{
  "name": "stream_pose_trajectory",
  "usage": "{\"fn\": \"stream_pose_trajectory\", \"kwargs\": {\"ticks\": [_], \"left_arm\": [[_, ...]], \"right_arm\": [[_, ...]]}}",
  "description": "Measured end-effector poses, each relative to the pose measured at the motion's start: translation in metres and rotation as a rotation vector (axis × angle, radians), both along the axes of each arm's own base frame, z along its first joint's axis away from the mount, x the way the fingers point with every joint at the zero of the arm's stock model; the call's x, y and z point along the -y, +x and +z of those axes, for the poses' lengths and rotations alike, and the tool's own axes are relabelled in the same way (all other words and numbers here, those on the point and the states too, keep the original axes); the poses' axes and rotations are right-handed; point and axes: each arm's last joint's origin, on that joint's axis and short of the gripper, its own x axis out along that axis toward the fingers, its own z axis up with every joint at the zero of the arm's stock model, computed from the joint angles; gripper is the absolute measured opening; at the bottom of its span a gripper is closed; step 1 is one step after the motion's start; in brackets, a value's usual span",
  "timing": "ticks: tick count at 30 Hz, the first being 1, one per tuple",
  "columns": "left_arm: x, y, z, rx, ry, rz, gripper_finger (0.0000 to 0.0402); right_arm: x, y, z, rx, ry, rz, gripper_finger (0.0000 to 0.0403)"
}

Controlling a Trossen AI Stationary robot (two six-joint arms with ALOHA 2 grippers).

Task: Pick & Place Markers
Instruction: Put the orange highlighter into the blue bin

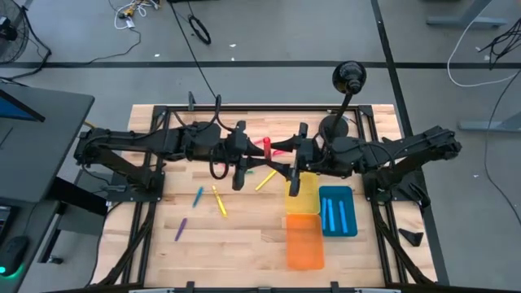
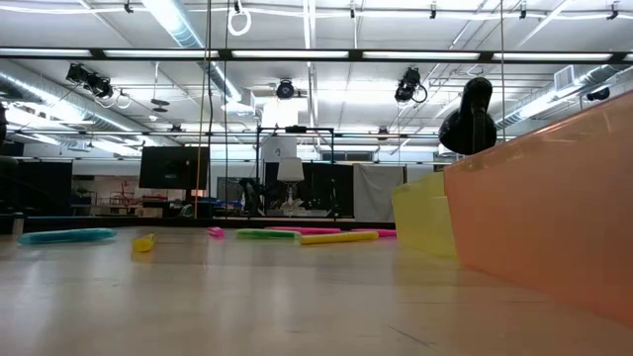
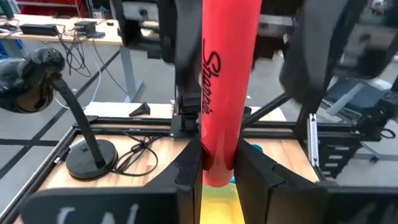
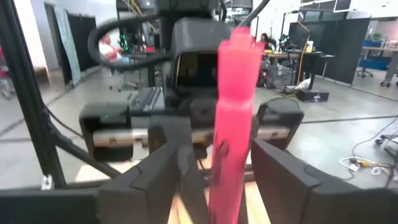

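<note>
A red Sharpie marker (image 1: 267, 146) hangs in the air above the middle of the worktop (image 1: 203, 240), caught between the two arms as they meet. The left gripper (image 3: 217, 165) has its jaws clenched on one end of the marker. The right gripper (image 4: 214, 171) faces it from the other side, its jaws standing on either side of the marker's other end; whether they press on it I cannot tell.

Below and just beside the right jaws sits the yellow tray (image 1: 303, 198), with the blue tray (image 1: 337, 211) touching it on the far side and the orange tray (image 1: 304, 242) next along. Blue markers (image 1: 331, 213) lie in the blue tray. Under the left jaws, loose markers are scattered on the wood: a yellow marker (image 1: 264, 181), another yellow one (image 1: 219, 201), a blue marker (image 1: 198, 196) and a purple marker (image 1: 180, 229). Behind the right jaws stands a black gooseneck lamp (image 1: 346, 89).
</note>
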Motion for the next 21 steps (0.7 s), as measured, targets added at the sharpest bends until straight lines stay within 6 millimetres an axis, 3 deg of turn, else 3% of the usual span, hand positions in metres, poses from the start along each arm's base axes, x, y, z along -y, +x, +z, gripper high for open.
{"fn": "stream_pose_trajectory", "kwargs": {"ticks": [7, 11, 21], "left_arm": [[0.0016, -0.0001, -0.0001, -0.001, -0.001, -0.004, 0.0070], [0.0015, -0.0002, -0.0002, -0.002, -0.002, -0.001, 0.0095], [0.0007, -0.0024, 0.0005, -0.009, -0.025, 0.017, 0.0155]], "right_arm": [[-0.0005, 0.0013, -0.0004, 0.006, 0.024, 0.008, 0.0108], [-0.0006, 0.0013, -0.0004, 0.007, 0.027, 0.010, 0.0043], [0.0010, -0.0025, 0.0004, -0.004, 0.047, -0.017, 0.0042]]}}
